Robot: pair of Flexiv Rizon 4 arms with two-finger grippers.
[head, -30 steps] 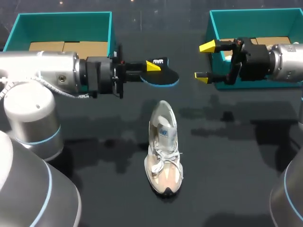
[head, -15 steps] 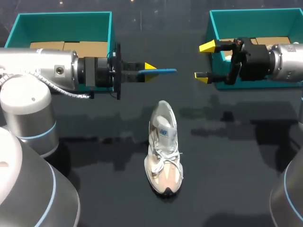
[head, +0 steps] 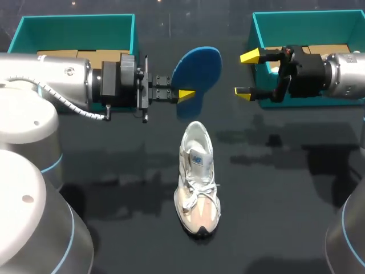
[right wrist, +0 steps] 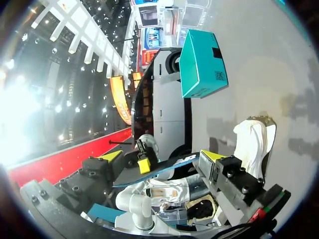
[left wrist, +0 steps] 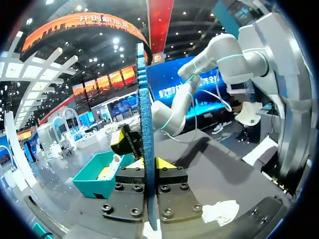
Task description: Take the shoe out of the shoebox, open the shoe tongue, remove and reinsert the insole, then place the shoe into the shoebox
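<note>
A pale sneaker, the shoe (head: 197, 178), stands on its sole in the middle of a dark table (head: 285, 217), outside both boxes, laces tied, toe pointing at the near edge and heel toward the grippers. Just beyond the heel, the blue insole (head: 198, 67) is held off the table with its flat face turned up to the head camera. The left gripper (head: 183, 94) is clamped on the insole's middle; its wrist view shows the insole edge-on, pinched between both fingers. Well apart to the right, the right gripper (head: 246, 73) holds nothing, its fingers spread wide, just beside the right box (head: 308, 20). The teal left box (head: 77, 23) sits at the far left, with cardboard (head: 77, 56) inside.
</note>
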